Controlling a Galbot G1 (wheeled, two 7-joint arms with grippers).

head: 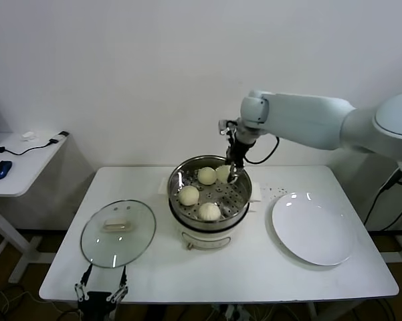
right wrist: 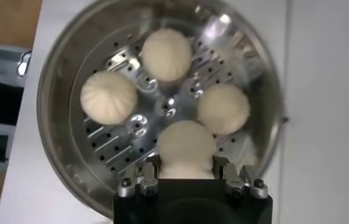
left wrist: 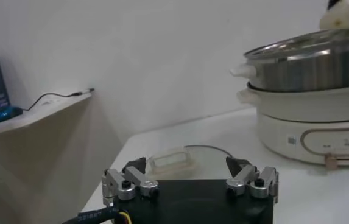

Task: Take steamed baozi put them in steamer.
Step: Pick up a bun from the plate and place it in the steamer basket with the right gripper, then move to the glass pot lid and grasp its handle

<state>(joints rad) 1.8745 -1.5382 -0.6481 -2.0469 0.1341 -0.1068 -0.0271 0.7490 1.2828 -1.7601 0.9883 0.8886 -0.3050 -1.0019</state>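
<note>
Fourth baozi held over the steamer
The right end effector [right wrist: 187,176] grips a baozi [right wrist: 186,148] above the steamer [head: 210,194] mid-worktop; three baozi [head: 189,195] lie inside. The left end effector [left wrist: 190,181] hangs released at the front-left corner.

Fourth bun [right wrist: 186,149] partly hidden by right gripper [right wrist: 187,176], steamer [left wrist: 320,91] cut off at left wrist view's edge, plate [head: 312,227] hidden there

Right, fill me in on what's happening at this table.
The right pincer is shut on the fourth baozi, holding it above the steamer and its perforated tray. Three other baozi already sit on that tray. The white plate beside the steamer is bare, and the glass lid lies on the table. The left pincer waits open at the table's near edge.
</note>
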